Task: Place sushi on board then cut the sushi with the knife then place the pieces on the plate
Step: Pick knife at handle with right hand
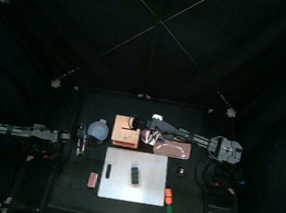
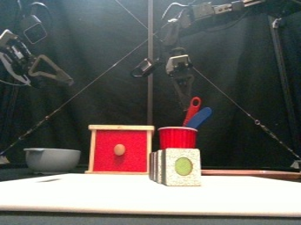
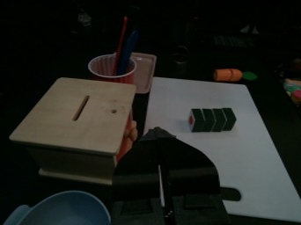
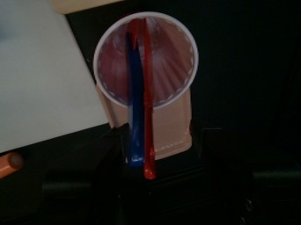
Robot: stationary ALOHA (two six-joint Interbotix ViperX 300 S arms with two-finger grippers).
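- Sushi roll (image 1: 137, 175) of dark green blocks lies on the white cutting board (image 1: 118, 186), low in the centre of the top view, clear of both arms.
- Red cup (image 2: 179, 138) stands behind the roll in the front view, with a blue knife (image 2: 201, 116) and a red knife (image 2: 189, 109) sticking out.
- Right gripper (image 2: 180, 86) hangs above the cup, fingers apart and empty.
- Left gripper (image 2: 35, 66) sits at the upper left; I cannot tell whether its fingers are open.
- Wooden box (image 2: 120, 149) and blue-grey bowl (image 2: 52, 158) stand left of the cup.
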